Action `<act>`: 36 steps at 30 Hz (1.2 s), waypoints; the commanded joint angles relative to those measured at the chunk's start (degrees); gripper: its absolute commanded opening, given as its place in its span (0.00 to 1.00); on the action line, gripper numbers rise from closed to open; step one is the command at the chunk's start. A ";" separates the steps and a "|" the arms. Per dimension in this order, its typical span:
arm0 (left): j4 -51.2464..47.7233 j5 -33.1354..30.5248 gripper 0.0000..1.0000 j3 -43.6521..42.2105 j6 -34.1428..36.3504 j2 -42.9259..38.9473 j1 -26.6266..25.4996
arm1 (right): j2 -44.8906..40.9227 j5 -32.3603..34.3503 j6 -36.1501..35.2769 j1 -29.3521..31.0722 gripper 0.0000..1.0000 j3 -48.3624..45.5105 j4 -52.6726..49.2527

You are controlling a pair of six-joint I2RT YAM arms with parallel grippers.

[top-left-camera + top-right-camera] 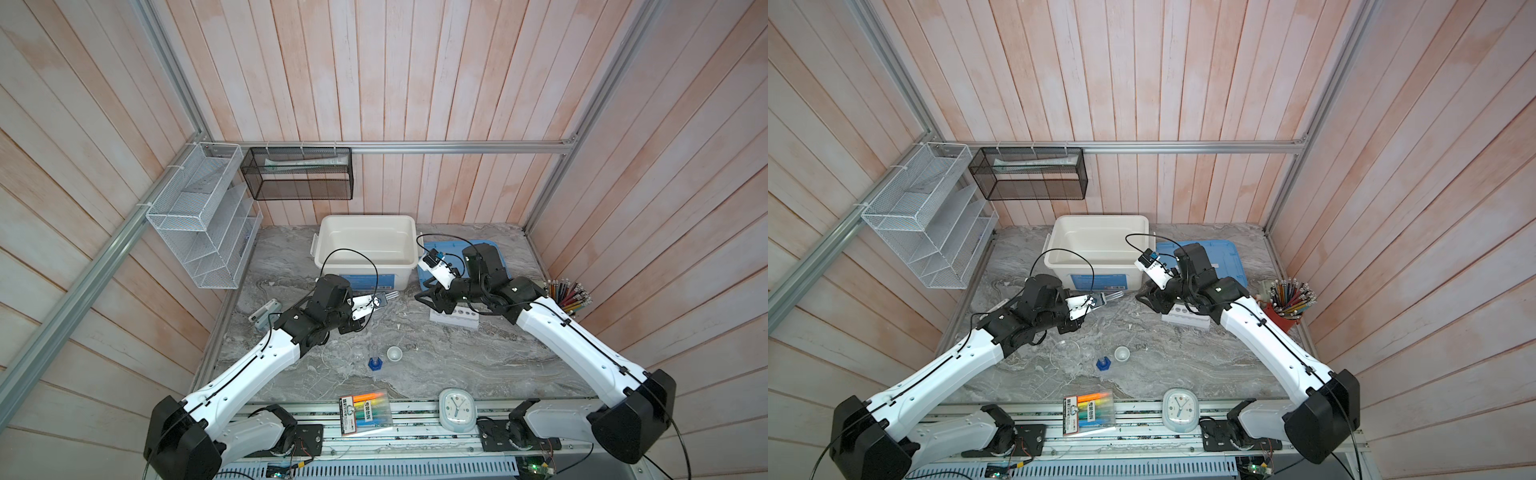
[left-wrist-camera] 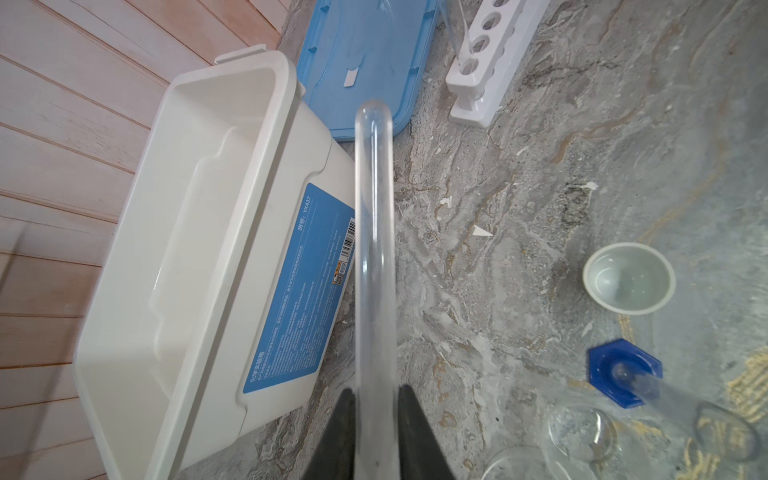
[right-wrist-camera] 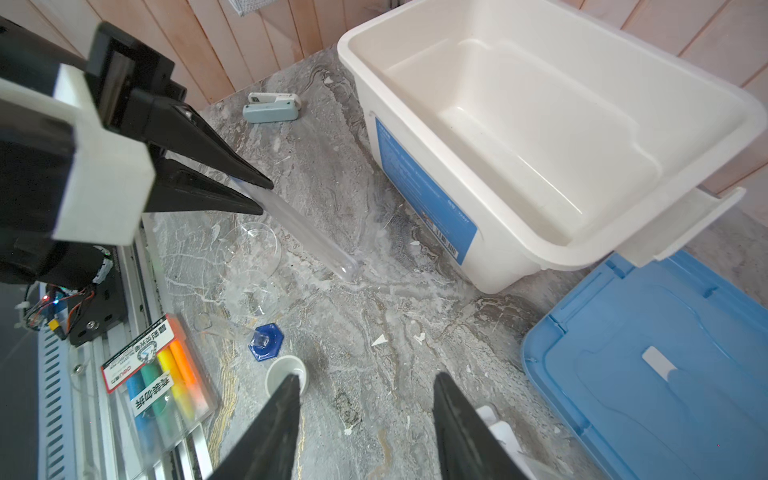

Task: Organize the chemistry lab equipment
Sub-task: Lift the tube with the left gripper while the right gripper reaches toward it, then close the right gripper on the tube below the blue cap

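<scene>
**Clear tube (image 2: pixel 374 249) clamped in left pincer (image 2: pixel 376 395); right pincer (image 3: pixel 368 378) empty**

The white bin (image 2: pixel 187 249) is seen just beside the left pincer, and the blue lid (image 3: pixel 665 374) beside the right pincer. The white six-hole rack (image 1: pixel 457 321) is partly covered by the right pincer, whose jaws are held well apart around nothing. The tube is squeezed between the left pincer's nearly closed jaws and juts forward toward the right pincer.

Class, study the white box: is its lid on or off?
Off. The white box stands open-topped with a bare interior, and the blue lid lies flat on the table beside it.
</scene>
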 commanded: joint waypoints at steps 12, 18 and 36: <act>-3.76 -12.46 0.20 -2.05 9.72 -5.11 -9.94 | 10.23 -3.89 -4.93 6.59 0.53 11.27 -12.67; -2.79 -15.23 0.20 -3.24 12.31 -6.10 -11.98 | 13.37 -6.43 -5.42 8.98 0.53 13.52 -13.79; -0.79 -17.90 0.19 -3.90 16.65 -7.51 -16.27 | 21.61 -9.28 -6.70 11.62 0.50 17.33 -14.78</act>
